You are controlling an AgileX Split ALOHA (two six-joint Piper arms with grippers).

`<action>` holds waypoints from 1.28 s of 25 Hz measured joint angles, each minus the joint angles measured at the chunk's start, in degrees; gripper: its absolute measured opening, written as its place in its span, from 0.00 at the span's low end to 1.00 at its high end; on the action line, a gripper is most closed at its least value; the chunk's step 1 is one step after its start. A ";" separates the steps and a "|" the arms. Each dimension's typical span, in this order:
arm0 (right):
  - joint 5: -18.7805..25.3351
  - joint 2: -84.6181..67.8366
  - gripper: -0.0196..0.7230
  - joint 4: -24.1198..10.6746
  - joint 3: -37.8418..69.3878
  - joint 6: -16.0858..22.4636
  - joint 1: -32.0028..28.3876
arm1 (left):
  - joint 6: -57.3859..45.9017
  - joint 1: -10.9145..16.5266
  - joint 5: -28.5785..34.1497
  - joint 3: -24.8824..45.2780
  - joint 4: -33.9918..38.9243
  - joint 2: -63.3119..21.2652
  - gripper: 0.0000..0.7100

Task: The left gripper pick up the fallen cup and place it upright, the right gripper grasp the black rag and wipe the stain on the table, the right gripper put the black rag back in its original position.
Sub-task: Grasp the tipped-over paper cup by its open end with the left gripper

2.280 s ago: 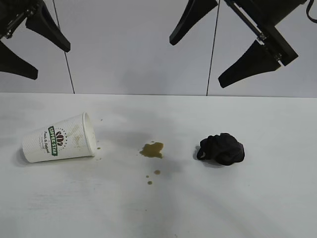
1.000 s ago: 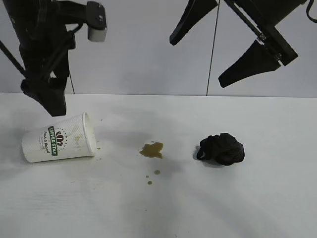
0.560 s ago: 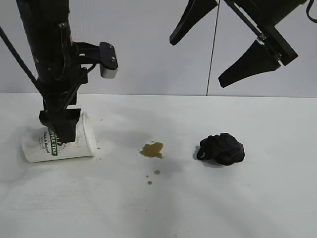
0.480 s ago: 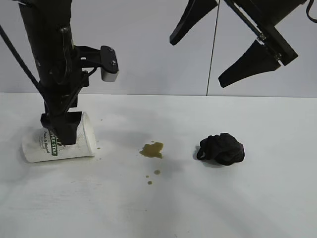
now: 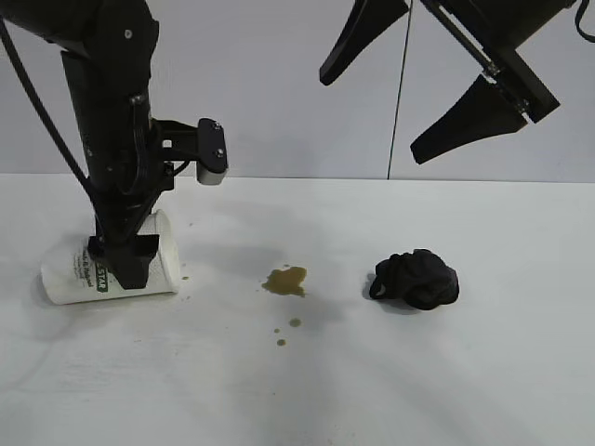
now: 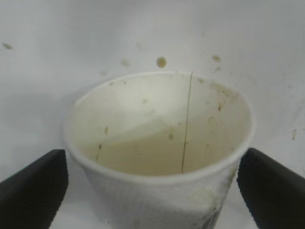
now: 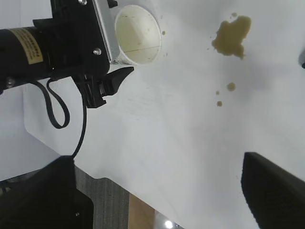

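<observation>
White textured paper cup [image 5: 79,274] on its side, crumpled black rag [image 5: 416,279], olive-brown stain [image 5: 284,281]

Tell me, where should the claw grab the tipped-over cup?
Probably across the cup's round body near the open rim, coming from above. It lies on its side on the table, and the open left claw already has a finger on either side.

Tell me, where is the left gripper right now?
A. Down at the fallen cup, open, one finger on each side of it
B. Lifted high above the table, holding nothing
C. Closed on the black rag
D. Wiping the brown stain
A: the left gripper is down at the cup, which lies on its side, and the left wrist view shows an open finger on each side of the cup.
</observation>
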 joint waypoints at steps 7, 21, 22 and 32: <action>-0.17 0.00 0.90 -0.60 0.00 0.00 0.00 | -2.76 0.00 -0.61 -0.82 0.08 2.12 0.98; -0.24 0.00 0.90 -0.78 0.00 0.00 0.00 | -5.49 0.00 -2.15 -0.82 0.02 2.32 0.97; -0.24 0.00 0.90 -0.78 0.00 0.00 0.00 | -5.52 0.00 -2.15 -0.82 0.02 2.32 0.94; -0.24 0.00 0.90 -0.78 0.00 0.00 0.00 | -5.56 0.00 -1.88 -0.82 -0.39 1.60 0.77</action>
